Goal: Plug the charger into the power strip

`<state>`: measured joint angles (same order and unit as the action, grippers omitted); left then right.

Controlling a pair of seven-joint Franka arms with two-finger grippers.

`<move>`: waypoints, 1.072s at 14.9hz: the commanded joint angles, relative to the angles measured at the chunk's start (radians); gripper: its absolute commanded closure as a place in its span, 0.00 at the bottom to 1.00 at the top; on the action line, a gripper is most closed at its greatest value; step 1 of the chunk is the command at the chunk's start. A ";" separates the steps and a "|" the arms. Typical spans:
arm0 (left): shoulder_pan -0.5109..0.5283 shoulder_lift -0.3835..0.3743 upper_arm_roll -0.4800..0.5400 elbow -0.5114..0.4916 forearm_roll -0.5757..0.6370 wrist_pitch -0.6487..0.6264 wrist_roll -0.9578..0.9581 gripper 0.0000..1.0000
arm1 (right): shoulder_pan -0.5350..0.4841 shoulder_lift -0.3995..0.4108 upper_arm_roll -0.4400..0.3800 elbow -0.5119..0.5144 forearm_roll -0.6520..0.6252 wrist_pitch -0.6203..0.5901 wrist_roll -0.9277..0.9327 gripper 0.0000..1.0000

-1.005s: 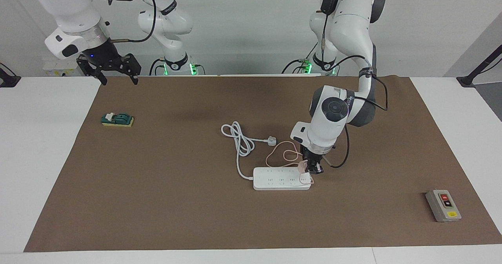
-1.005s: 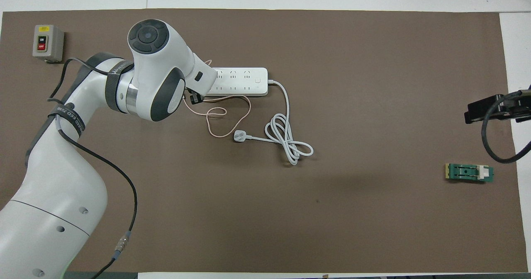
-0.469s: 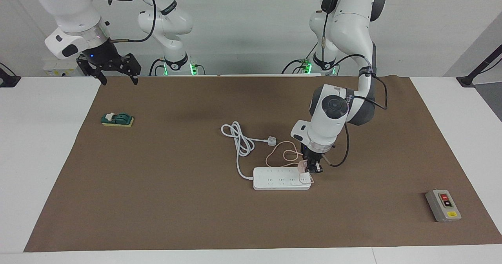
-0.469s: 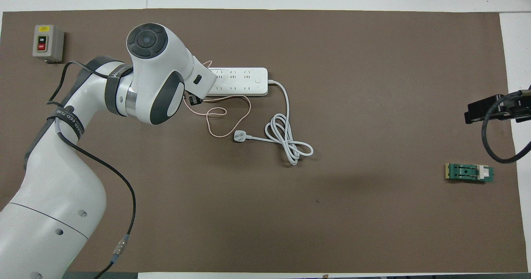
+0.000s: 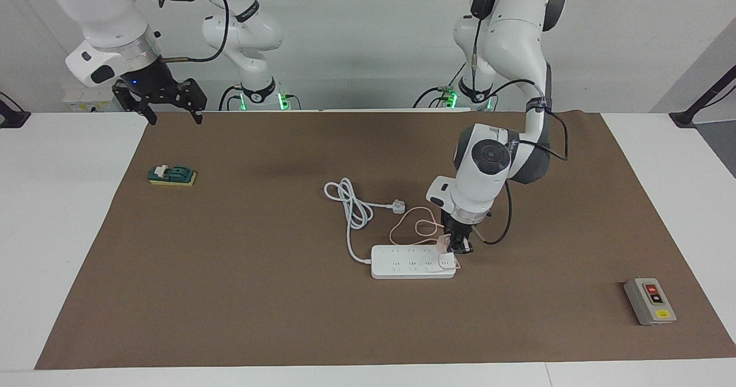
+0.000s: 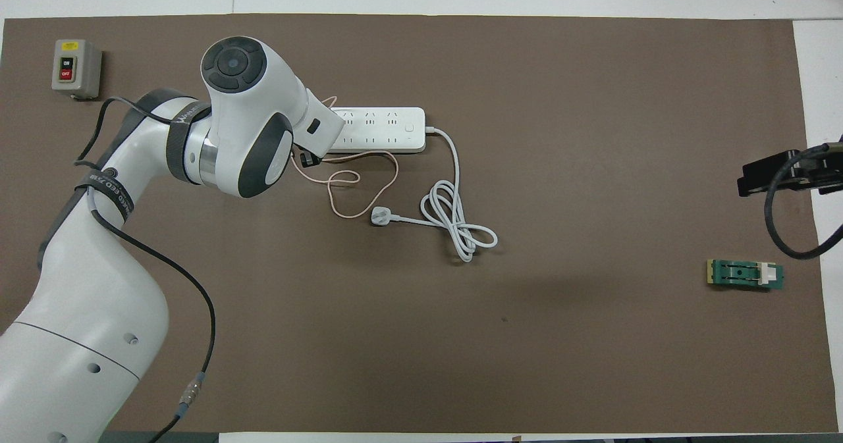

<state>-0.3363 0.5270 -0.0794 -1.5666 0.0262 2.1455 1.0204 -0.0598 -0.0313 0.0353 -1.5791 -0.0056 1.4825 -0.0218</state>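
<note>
Overhead: left arm's wrist hides left tool, charger & one end of power strip (image 6: 385,129); right tool (image 6: 787,171) cut off at edge. Charger prongs too small to tell.

White and pale pink on a plain brown mat (image 5: 259,295)

The power strip (image 5: 402,262) and its looped cord (image 5: 352,206) are white; the charger (image 5: 443,242) and its thin cable (image 5: 402,229) pale pink. A grey box (image 5: 650,302) carries red and black buttons and a yellow label; a green block (image 5: 172,175) sits on the mat; the bench (image 5: 63,214) is white.

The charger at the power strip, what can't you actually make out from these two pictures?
- Overhead view: the charger and left gripper are hidden under the left arm's wrist.
- Facing view: its prongs are too small to see, so whether it is seated in the power strip is unclear.
- Overhead view: the right gripper is cut off by the edge.
</note>
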 commanded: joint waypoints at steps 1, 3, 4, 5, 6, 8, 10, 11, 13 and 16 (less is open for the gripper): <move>-0.015 0.018 0.000 0.000 -0.063 -0.024 0.015 1.00 | -0.011 -0.009 0.006 -0.009 0.001 -0.004 0.013 0.00; -0.012 0.019 0.000 0.002 -0.065 -0.032 0.015 1.00 | -0.011 -0.009 0.006 -0.009 0.001 -0.004 0.013 0.00; -0.012 0.019 0.000 0.002 -0.078 -0.035 0.015 1.00 | -0.011 -0.009 0.006 -0.009 0.001 -0.004 0.013 0.00; -0.013 0.019 0.001 0.003 -0.104 -0.039 0.012 1.00 | -0.009 -0.009 0.006 -0.009 0.001 -0.004 0.013 0.00; -0.013 0.019 0.003 0.008 -0.120 -0.044 0.010 1.00 | -0.011 -0.009 0.006 -0.009 0.001 -0.004 0.013 0.00; -0.013 0.018 0.003 0.004 -0.121 -0.047 0.010 1.00 | -0.011 -0.009 0.006 -0.009 0.001 -0.004 0.013 0.00; -0.012 0.018 0.006 0.005 -0.120 -0.053 0.010 1.00 | -0.009 -0.009 0.006 -0.009 0.001 -0.004 0.013 0.00; -0.012 0.018 0.009 0.014 -0.117 -0.070 0.010 1.00 | -0.009 -0.009 0.006 -0.009 0.001 -0.004 0.013 0.00; -0.010 0.022 0.010 0.057 -0.114 -0.140 0.003 1.00 | -0.011 -0.009 0.006 -0.009 0.001 -0.004 0.013 0.00; -0.009 0.041 0.015 0.112 -0.112 -0.188 0.001 1.00 | -0.009 -0.009 0.006 -0.009 0.001 -0.004 0.013 0.00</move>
<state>-0.3401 0.5437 -0.0765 -1.5162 -0.0741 2.0078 1.0201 -0.0598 -0.0313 0.0353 -1.5791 -0.0056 1.4825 -0.0218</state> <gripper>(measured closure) 0.683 0.000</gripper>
